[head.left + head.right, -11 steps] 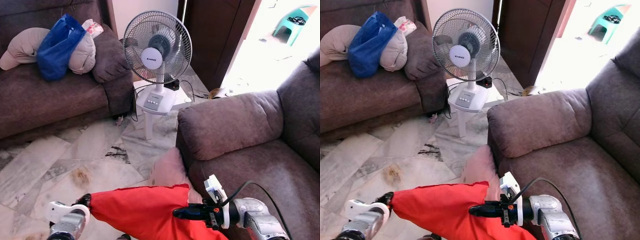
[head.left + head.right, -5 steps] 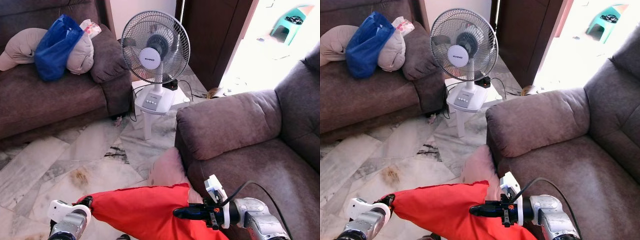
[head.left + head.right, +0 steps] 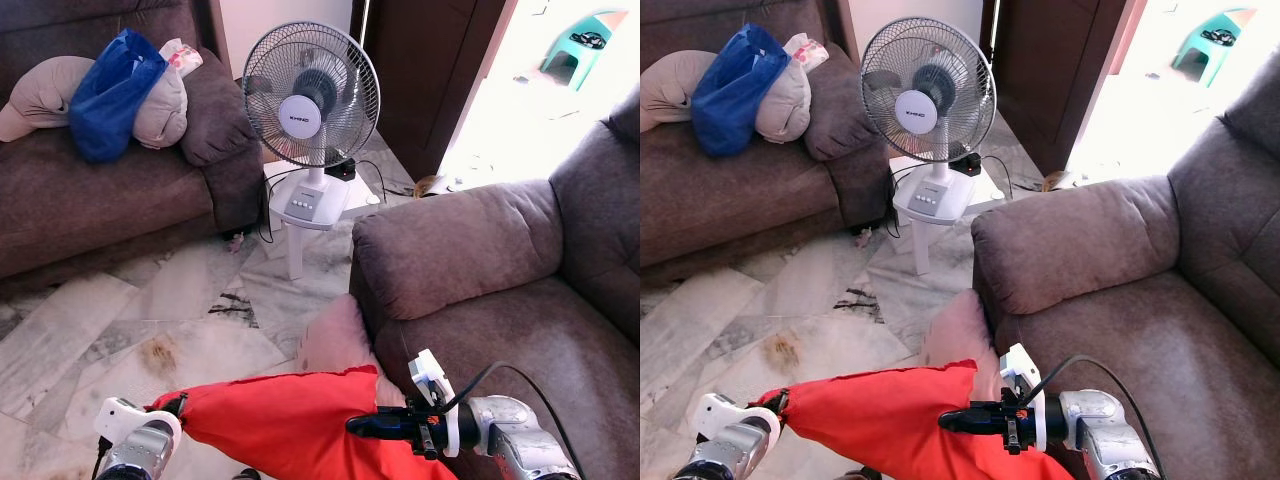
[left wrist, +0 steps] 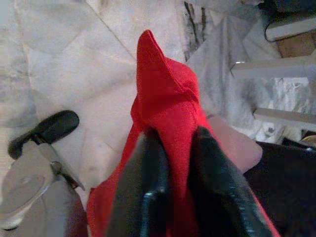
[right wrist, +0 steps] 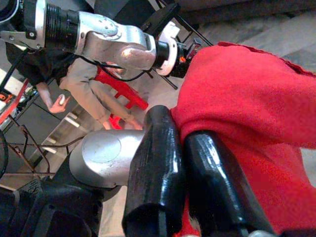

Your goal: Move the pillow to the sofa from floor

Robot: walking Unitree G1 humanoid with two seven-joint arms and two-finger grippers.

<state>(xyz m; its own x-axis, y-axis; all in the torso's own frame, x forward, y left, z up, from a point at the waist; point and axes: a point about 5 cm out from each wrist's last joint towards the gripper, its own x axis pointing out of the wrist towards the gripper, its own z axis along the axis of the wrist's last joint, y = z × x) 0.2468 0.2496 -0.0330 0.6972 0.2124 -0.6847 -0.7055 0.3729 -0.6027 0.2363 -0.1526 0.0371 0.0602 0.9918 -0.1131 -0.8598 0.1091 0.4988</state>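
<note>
While both grippers pinch its ends, the red pillow (image 3: 290, 420) hangs sideways between them. The left gripper (image 4: 170, 148) and right gripper (image 5: 190, 148) are clamped on cloth. The sofa (image 3: 520, 330) sits just to the right.

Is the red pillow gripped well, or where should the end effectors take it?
Keep the corner grips. The left end effector pinches one pointed corner of the red pillow from its left end; the right end effector clamps the opposite edge. The limp fabric sags between them, so ends hold best.
</note>
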